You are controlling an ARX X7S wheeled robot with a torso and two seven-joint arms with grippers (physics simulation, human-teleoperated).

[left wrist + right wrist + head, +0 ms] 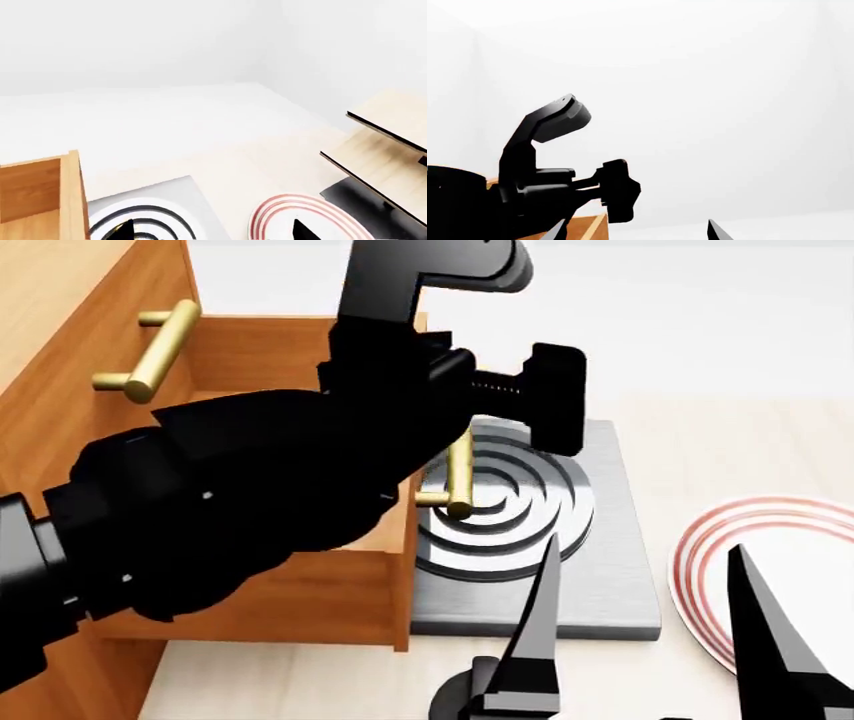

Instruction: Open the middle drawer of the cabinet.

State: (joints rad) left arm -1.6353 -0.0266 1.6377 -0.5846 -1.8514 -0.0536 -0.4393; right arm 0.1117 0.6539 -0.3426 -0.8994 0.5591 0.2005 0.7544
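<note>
Black fingers (541, 640) of the right gripper (641, 630) are spread apart, near the camera, above the pale surface (267, 680). Beyond them, the middle drawer (307, 590) stands pulled out of the cabinet (67, 390), over the grey stove plate (607, 540). The left gripper (441, 440) is at its brass handle (458, 480); its fingers seem hidden, so I cannot tell their state.

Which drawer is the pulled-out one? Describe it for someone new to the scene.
Find the orange-brown wooden cabinet at the head view's left. The middle drawer juts out beside the grey stove plate. Its brass bar handle hangs over the plate's rings, unlike the upper drawer's handle further back.
</note>
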